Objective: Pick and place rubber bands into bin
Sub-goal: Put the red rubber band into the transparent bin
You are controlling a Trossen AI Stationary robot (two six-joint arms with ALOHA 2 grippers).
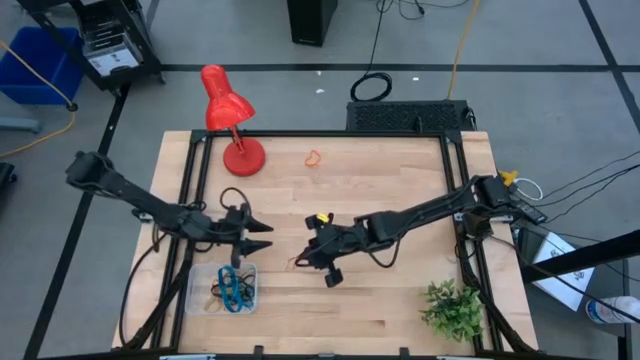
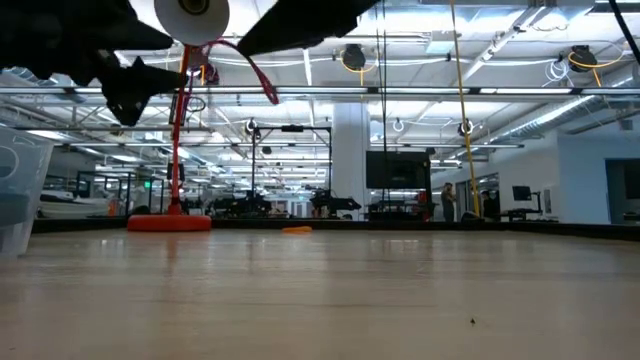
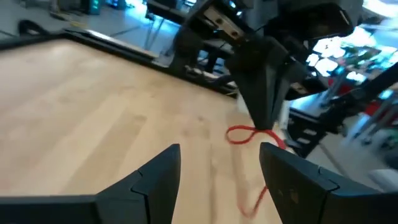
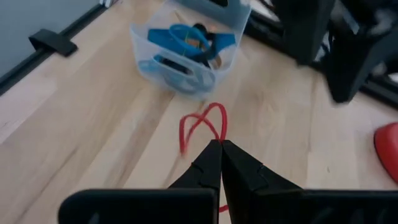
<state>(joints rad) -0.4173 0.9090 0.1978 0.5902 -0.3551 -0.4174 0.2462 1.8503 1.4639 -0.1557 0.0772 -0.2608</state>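
My right gripper (image 1: 303, 262) hangs over the table's middle, to the right of the bin, shut on a red rubber band (image 4: 203, 127). The bin (image 1: 222, 290), a clear plastic tray near the front left, holds blue, black and orange rubber bands (image 4: 186, 41). My left gripper (image 1: 262, 236) stands open just behind the bin, pointing at the right gripper (image 3: 264, 93), with nothing between its fingers. One orange rubber band (image 1: 313, 157) lies flat on the table at the far side. My right gripper pinches the red rubber band between its two shut fingertips (image 4: 221, 149), slanting down from the table's right. A loop of the band (image 3: 244, 134) sticks out past the tips and hangs slack. The band does not touch the table.
A red desk lamp (image 1: 230, 120) stands at the far left of the table, its base (image 2: 168, 222) on the wood. A small green plant (image 1: 452, 308) sits at the front right. Bare wood lies between the right gripper and the bin.
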